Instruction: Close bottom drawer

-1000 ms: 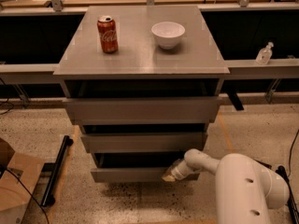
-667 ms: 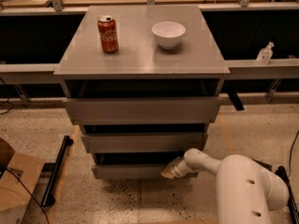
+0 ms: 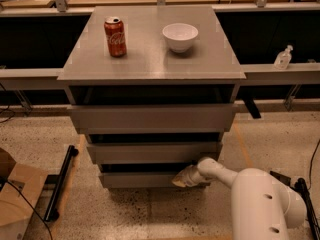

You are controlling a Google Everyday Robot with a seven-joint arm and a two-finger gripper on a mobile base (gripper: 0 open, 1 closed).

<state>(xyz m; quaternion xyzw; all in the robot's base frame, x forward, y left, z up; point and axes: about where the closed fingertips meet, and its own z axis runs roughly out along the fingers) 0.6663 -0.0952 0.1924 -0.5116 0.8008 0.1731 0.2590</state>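
Observation:
The bottom drawer [image 3: 140,179] is the lowest, narrowest grey front of the cabinet; it stands slightly out, with a dark gap above it. My gripper [image 3: 183,178] is at the end of the white arm [image 3: 260,199] and presses against the right part of that drawer front. The middle drawer [image 3: 152,152] and the top drawer [image 3: 152,118] sit stepped above it.
A red cola can [image 3: 115,37] and a white bowl [image 3: 180,36] stand on the cabinet top [image 3: 150,64]. A cardboard box [image 3: 15,199] and a black bar [image 3: 60,184] lie on the floor at left. A sanitizer bottle [image 3: 283,58] stands on the right ledge.
The gripper has pushed in a little toward the cabinet, and the bottom drawer front has moved in with it.

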